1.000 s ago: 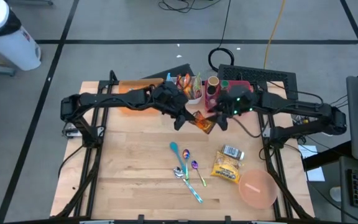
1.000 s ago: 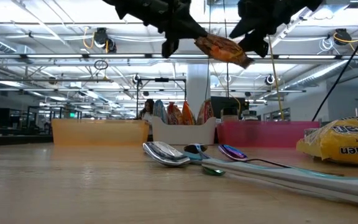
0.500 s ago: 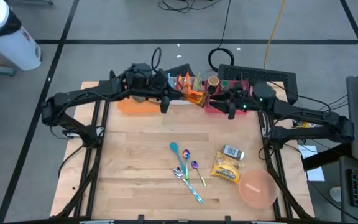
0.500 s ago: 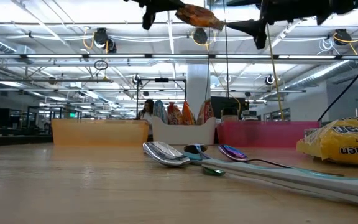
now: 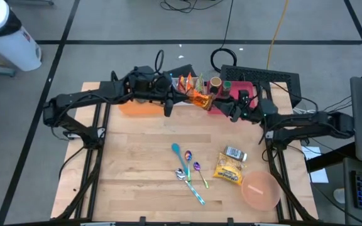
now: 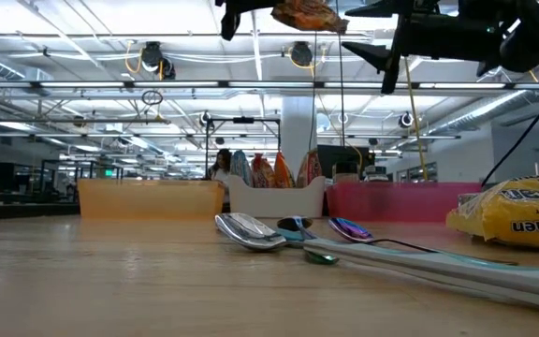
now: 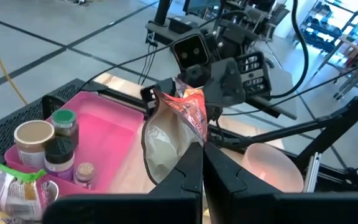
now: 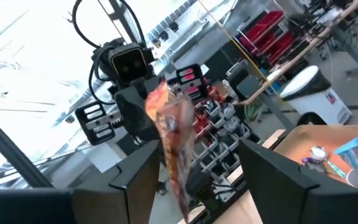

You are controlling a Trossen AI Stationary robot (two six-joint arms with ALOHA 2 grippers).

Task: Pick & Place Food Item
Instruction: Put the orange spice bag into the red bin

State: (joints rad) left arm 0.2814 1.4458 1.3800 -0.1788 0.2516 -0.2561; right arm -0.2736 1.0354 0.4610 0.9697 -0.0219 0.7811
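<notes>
A crinkled orange-brown snack packet (image 5: 199, 98) hangs high in the air at the table's far side, between the white bin and the pink tray. My left gripper (image 5: 182, 100) is shut on it, coming from the left. The packet also shows in the left wrist view (image 7: 169, 134), at the top of the low view (image 6: 307, 13) and in the right wrist view (image 8: 176, 134). My right gripper (image 5: 226, 108) is open and empty, just right of the packet, its fingers pointing at it without touching. My left gripper pinches one edge of the packet (image 7: 193, 142) between its two shut fingers. The fingers lie about level and come from the table's left. The packet sticks out beyond the fingertips toward the right arm, lifted clear of the table and bins.
Along the far edge stand an orange bin (image 5: 132, 108), a white bin of snack packets (image 5: 189, 85) and a pink tray (image 5: 234, 88) with jars. Several spoons (image 5: 188, 168), a small can (image 5: 234, 153), a yellow ramen packet (image 5: 229, 169) and a pink bowl (image 5: 260, 191) lie nearer.
My left gripper has carried the packet up and from the table's middle toward the far edge, over the bins. My right gripper has moved up too and now stands just right of the packet.
</notes>
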